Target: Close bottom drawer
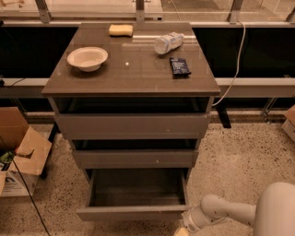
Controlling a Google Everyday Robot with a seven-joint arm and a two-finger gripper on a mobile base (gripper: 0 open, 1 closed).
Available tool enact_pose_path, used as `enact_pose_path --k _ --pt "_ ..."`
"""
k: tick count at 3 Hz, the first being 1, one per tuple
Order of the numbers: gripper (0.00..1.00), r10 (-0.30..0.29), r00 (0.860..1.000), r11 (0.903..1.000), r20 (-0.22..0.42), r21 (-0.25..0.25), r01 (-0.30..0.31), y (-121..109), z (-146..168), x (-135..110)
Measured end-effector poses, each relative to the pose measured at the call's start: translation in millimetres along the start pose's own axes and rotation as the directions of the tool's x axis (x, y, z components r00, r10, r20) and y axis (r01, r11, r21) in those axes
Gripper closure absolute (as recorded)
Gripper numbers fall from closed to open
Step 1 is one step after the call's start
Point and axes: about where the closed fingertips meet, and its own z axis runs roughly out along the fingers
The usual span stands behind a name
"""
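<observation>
1. i'm seeing a lab or office test space: bare speckled floor [239, 156], metal-framed glazing [92, 7] behind.
2. open cardboard box [23, 152] on the floor, loose cable [237, 60] hanging.
3. gripper [183, 229] low, by the bottom drawer [133, 212], at its right corner.

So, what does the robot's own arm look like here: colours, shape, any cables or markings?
The arm is smooth, off-white and tubular, with a rounded ball-like joint and a large rounded white shell behind it. No cables show, only small dark specks. The pale yellowish gripper sits at the picture's bottom edge, beside the open grey-brown bottom drawer, mostly cut off.
</observation>
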Motion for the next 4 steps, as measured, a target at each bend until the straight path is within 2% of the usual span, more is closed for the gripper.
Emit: enact_pose_path --k 1,2,3,4 --pt "0.00 -0.079 0.995 0.9940 0.063 0.081 0.073 -21.5 -10.1 -43.8" --pt "0.00 -0.084 0.994 0.9932 0.067 0.087 0.078 -22.8 -10.8 -46.7" --pt "0.18 -0.097 0.993 0.9924 0.064 0.082 0.091 -22.6 -6.9 -49.4" --pt "0.42 -0.100 0.993 0.9934 0.064 0.063 0.096 -31.3 5.8 -54.1"
